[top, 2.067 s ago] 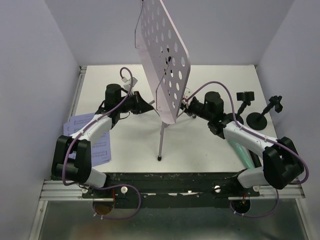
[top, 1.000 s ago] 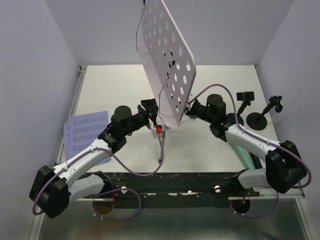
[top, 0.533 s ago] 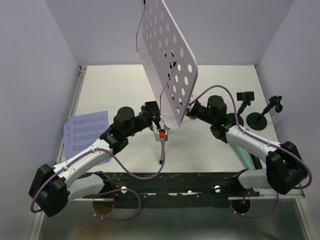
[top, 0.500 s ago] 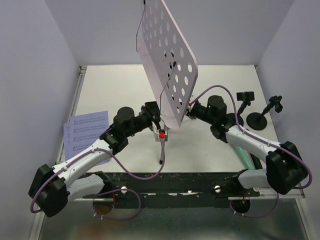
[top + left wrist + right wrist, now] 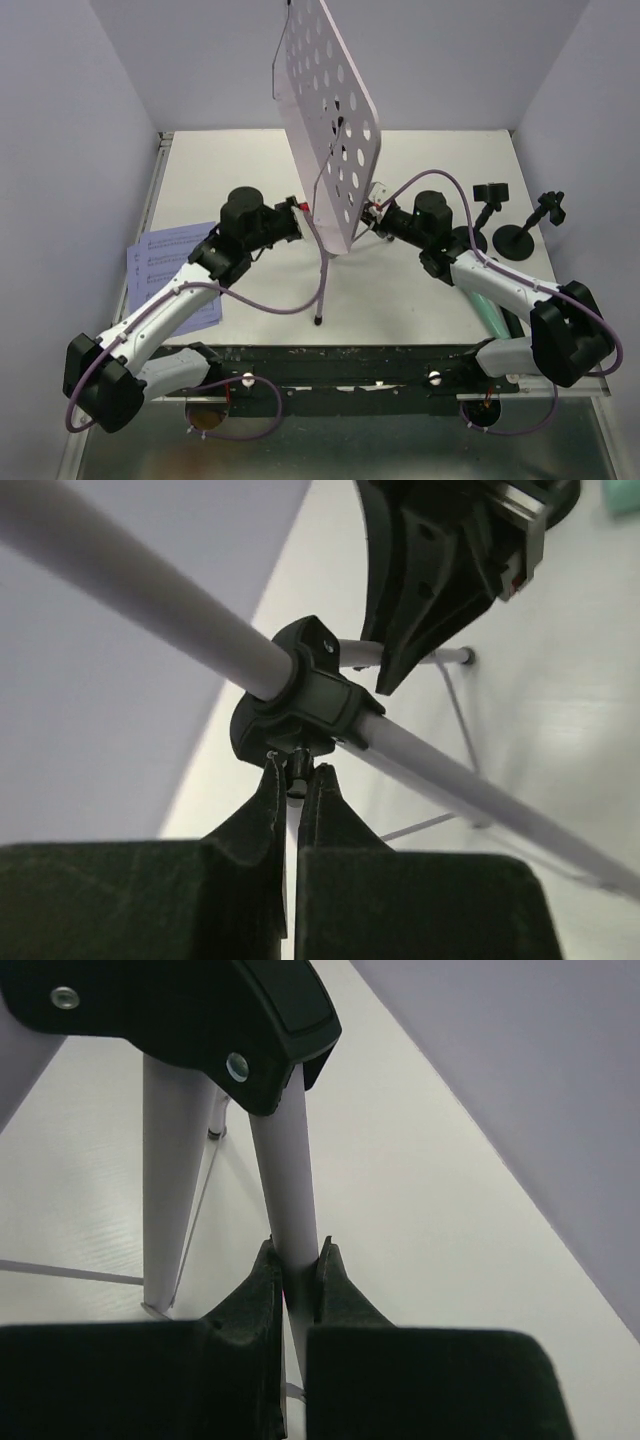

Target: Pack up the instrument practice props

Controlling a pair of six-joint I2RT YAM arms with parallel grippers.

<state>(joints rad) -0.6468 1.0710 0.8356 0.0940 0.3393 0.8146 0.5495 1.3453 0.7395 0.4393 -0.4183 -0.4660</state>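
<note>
The lilac perforated music rack (image 5: 325, 110) stands tilted on its tripod at mid-table, between both arms. My left gripper (image 5: 296, 775) is shut on a small black knob (image 5: 296, 768) under the black collar (image 5: 305, 700) on the rack's pale pole; from above, the left gripper (image 5: 298, 212) sits just left of the plate. My right gripper (image 5: 297, 1255) is shut on a pale rack tube (image 5: 285, 1180) below a black joint; from above, the right gripper (image 5: 375, 215) is at the plate's right edge. Sheet-music pages (image 5: 165, 275) lie at the left. A mint-green microphone (image 5: 490, 312) lies under the right arm.
A black round-based mic holder (image 5: 520, 240) stands at the right, with a second holder's clip (image 5: 490, 192) beside it, its base behind my right arm. The front tripod leg's foot (image 5: 318, 320) rests near the table's front edge. Grey walls close in on both sides.
My left gripper has moved back up to the rack's collar and shut on the knob. The rack's plate has tipped slightly left. The right arm holds its place.
</note>
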